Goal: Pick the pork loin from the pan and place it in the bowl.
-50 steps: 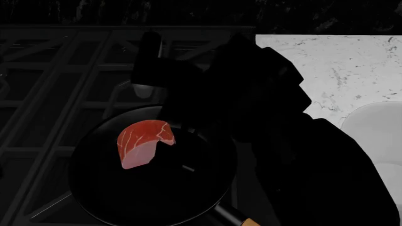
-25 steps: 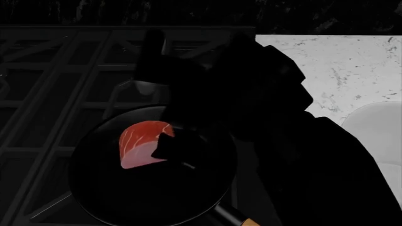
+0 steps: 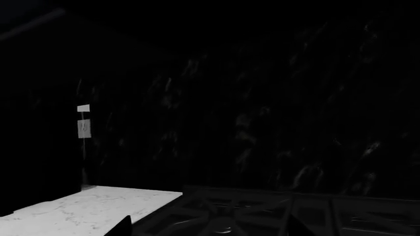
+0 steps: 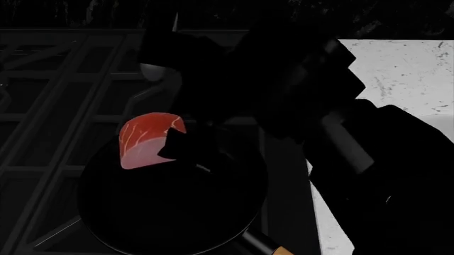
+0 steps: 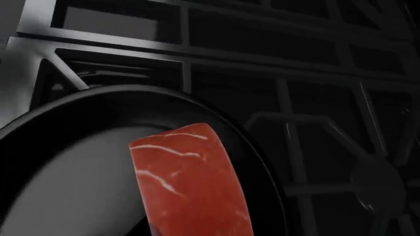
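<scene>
Red, white-marbled chunk of pork loin left of centre in the head view, over the far-left rim of the round black frying pan, pressed against the right tool (dark; grip state impossible to tell). No readable writing.

Pork loin raised off the pan floor

The red, white-marbled chunk of pork loin has shifted up and toward the far-left rim of the round black frying pan. The dark right gripper still overlaps the meat's right edge; the right forearm has swung right.
</scene>
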You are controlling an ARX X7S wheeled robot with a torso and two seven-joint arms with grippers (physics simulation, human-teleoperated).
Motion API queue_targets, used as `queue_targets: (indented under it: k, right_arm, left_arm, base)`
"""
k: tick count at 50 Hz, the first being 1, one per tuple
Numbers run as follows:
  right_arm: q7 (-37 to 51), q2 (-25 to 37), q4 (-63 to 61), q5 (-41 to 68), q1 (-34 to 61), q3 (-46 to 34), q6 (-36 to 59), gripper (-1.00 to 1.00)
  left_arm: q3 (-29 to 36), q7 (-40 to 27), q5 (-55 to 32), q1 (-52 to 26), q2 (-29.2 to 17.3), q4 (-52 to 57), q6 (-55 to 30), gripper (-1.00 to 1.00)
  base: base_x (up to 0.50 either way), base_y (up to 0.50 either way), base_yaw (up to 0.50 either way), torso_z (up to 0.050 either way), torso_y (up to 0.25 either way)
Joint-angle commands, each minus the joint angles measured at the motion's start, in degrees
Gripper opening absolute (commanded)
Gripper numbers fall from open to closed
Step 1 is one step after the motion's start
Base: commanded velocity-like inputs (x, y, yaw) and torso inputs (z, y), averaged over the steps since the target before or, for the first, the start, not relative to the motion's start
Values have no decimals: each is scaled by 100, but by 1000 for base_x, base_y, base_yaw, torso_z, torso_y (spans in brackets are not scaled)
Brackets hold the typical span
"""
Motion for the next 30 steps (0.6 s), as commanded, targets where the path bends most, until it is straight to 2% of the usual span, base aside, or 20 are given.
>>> queue_targets:
  k: [1, 12, 23, 30]
  right_arm:
    - [705, 927, -1872, 305, 343, 157, 862, -100]
    - [1537, 1941, -3628, 744, 711, 340, 1989, -100]
    - [2319, 2628, -4819, 1228, 1007, 615, 2935, -100]
    - [2796, 3135, -5393, 1574, 1008, 863, 3298, -100]
  left_arm:
    - [23, -17, -39, 59, -25, 209, -71, 100]
    - [13, 47, -152, 58, -66, 284, -50, 100]
    - [-4, 156, -271, 63, -79, 4, 247, 100]
    - [47, 177, -309, -43, -134, 16, 107, 100]
  base:
    - [0, 0, 0, 0, 0]
    - [0, 0, 0, 0, 0]
    - [0, 0, 0, 0, 0]
    - [0, 0, 0, 0, 0]
